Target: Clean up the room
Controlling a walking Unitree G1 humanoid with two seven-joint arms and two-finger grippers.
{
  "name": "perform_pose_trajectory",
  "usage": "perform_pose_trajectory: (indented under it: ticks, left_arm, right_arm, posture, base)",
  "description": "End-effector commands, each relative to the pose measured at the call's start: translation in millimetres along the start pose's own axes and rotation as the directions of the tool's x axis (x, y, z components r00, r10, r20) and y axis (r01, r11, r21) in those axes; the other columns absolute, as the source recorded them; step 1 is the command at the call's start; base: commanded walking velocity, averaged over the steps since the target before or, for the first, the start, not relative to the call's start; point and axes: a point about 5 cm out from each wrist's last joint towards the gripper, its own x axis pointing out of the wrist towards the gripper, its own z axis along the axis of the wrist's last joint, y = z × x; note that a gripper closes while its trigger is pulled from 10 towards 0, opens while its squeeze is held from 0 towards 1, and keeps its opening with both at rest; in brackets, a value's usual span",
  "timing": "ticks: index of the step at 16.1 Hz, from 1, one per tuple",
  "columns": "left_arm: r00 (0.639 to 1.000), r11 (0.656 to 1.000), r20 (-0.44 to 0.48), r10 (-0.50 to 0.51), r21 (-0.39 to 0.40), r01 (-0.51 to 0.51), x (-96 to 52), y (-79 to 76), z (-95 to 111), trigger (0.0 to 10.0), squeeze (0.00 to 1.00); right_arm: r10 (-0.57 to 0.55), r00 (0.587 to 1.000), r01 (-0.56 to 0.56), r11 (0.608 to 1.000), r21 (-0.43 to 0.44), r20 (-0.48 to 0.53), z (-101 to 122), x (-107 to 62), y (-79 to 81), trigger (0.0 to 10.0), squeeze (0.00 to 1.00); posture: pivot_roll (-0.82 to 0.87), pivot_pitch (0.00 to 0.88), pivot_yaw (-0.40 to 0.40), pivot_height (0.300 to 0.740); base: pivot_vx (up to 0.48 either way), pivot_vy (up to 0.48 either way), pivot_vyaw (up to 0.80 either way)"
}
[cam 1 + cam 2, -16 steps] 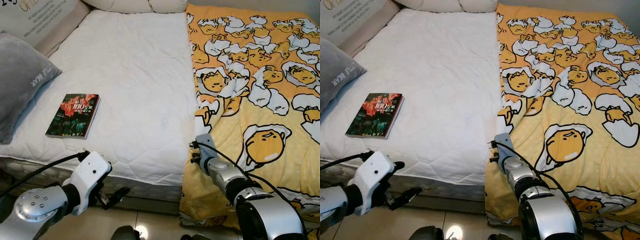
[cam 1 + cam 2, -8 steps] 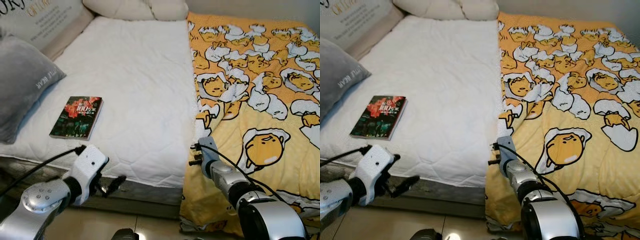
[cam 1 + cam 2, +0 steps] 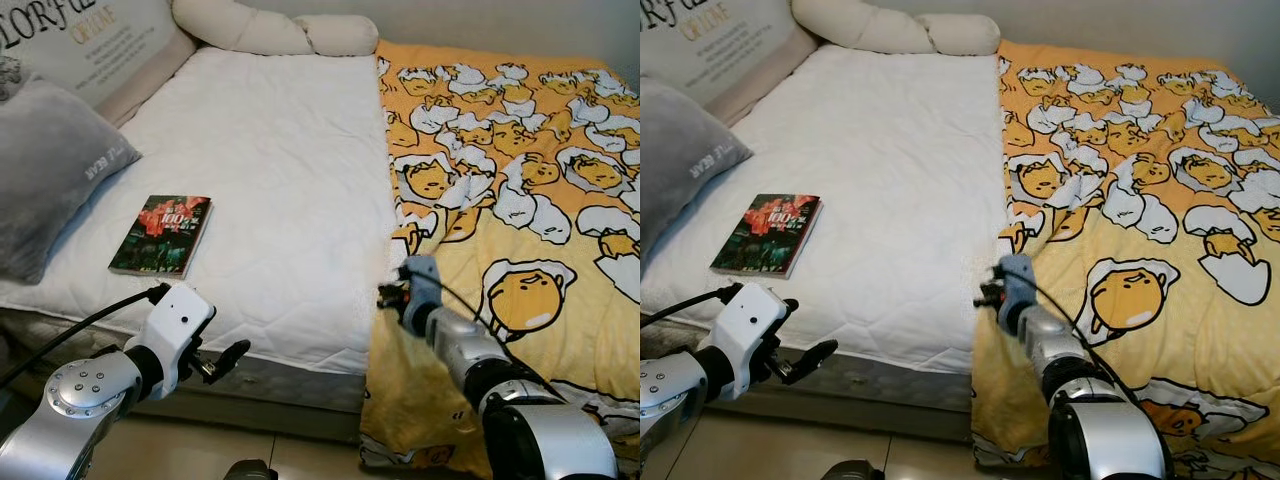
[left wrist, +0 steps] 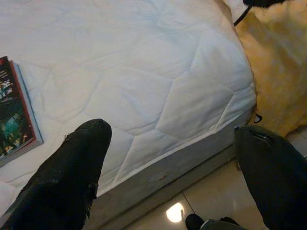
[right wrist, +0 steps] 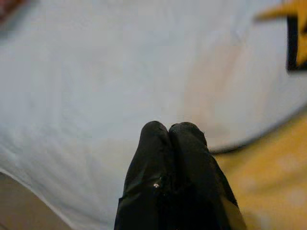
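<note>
A white mattress [image 3: 280,170] fills the left half of the bed, and a yellow cartoon-egg blanket [image 3: 510,190] covers the right half, hanging over the near edge. At the blanket's left edge near the bed's front, my right gripper [image 3: 390,296] is shut above the cloth; the right wrist view has its fingertips [image 5: 170,130] pressed together over white and yellow fabric. A dark book [image 3: 162,235] with a red cover picture lies on the mattress at the left. My left gripper [image 3: 222,362] hangs open, low in front of the mattress edge, holding nothing.
A grey pillow [image 3: 45,170] leans at the bed's left side. Cream bolster pillows [image 3: 270,30] and a printed headboard cushion [image 3: 90,40] line the far end. Glossy tile floor [image 3: 300,450] runs along the bed's front.
The camera has shifted and shows more of the bed's far end. My right gripper has lifted slightly. The left gripper stays low by the mattress edge.
</note>
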Motion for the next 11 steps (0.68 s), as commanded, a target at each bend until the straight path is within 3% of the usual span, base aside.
perform_pose_trajectory:
  ticks: [1, 2, 4, 5, 6, 11]
  left_arm:
    - [1.0, 1.0, 0.007, 0.022, 0.001, -0.022, -0.8, 3.3, 0, 10.0, 0.96]
    - [1.0, 1.0, 0.007, 0.024, 0.001, -0.024, -1.5, 3.8, -1, 10.0, 0.96]
    - [1.0, 1.0, 0.003, 0.016, 0.004, -0.016, -0.8, 3.6, -2, 10.0, 0.96]
    - [1.0, 1.0, 0.004, 0.008, 0.01, -0.008, 2.1, 2.0, -2, 10.0, 0.95]
    - [1.0, 1.0, 0.006, 0.005, 0.013, -0.005, 3.2, 1.6, -1, 10.0, 0.96]
    - [1.0, 1.0, 0.001, 0.004, 0.022, -0.004, 2.6, 2.8, 1, 10.0, 0.96]
  right_arm:
    - [0.052, 0.993, -0.064, 0.992, 0.105, 0.11, 6, -3.8, -1.3, 0.0, 0.0]
    - [0.07, 0.987, -0.091, 0.985, 0.144, 0.147, 7, -5.4, -0.6, 0.0, 0.0]
    - [0.047, 0.998, -0.049, 0.995, 0.082, 0.031, -21, -12.1, -3.6, 0.0, 0.0]
    - [-0.055, 0.994, 0.055, 0.998, 0.0, -0.096, -43, -17.3, -10.4, 10.0, 0.0]
    - [-0.099, 0.987, 0.099, 0.995, -0.009, -0.123, -49, -18.5, -11.8, 10.0, 0.98]
    - [-0.216, 0.974, 0.207, 0.971, -0.116, -0.065, -28, 0.2, 9.0, 10.0, 1.0]
  posture:
    - [0.3, 0.0, -0.018, 0.74]
    - [0.3, 0.0, -0.018, 0.74]
    - [0.29, 0.0, -0.008, 0.74]
    - [0.29, 0.0, -0.002, 0.74]
    - [0.29, 0.0, 0.005, 0.74]
    - [0.31, 0.0, 0.023, 0.74]
  base:
    - [0.0, 0.0, 0.0]
    - [0.0, 0.0, 0.0]
    - [0.0, 0.0, 0.0]
    - [0.0, 0.0, 0.0]
    - [0.0, 0.0, 0.0]
    - [0.0, 0.0, 0.0]
